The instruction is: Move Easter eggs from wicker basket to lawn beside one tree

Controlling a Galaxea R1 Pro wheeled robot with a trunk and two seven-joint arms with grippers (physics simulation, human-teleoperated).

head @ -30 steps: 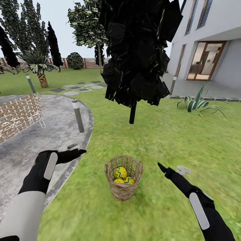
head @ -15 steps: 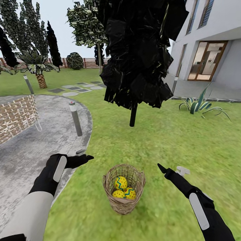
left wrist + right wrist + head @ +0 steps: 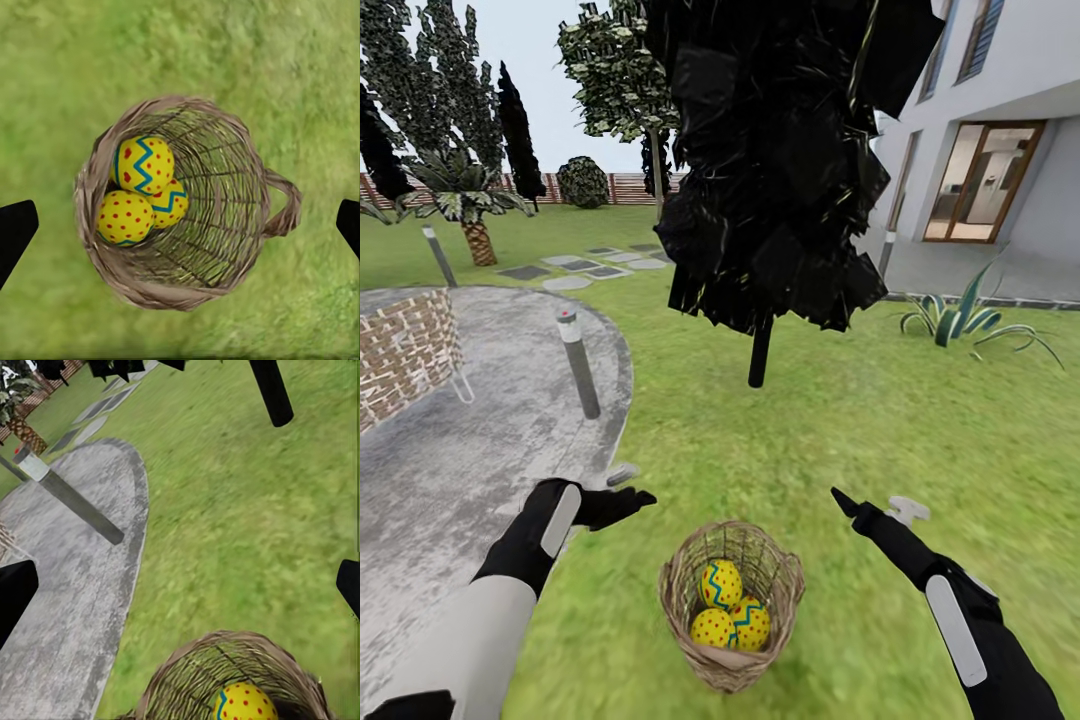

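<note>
Open-weave wicker basket [image 3: 225,225] cradles three glossy dotted eggs [image 3: 142,163]; both grippers' fingers [image 3: 16,229] spread apart.

Both arms reach forward, white forearms ending in black wrists. The left gripper [image 3: 622,487] sits at about seven o'clock in the head view, the right gripper [image 3: 872,504] at four o'clock (jaws spread wide on both).

A small round brown wicker basket [image 3: 731,604] stands on the mottled green lawn [image 3: 880,420], holding yellow eggs with blue zigzags [image 3: 722,586], between two black grippers.
</note>
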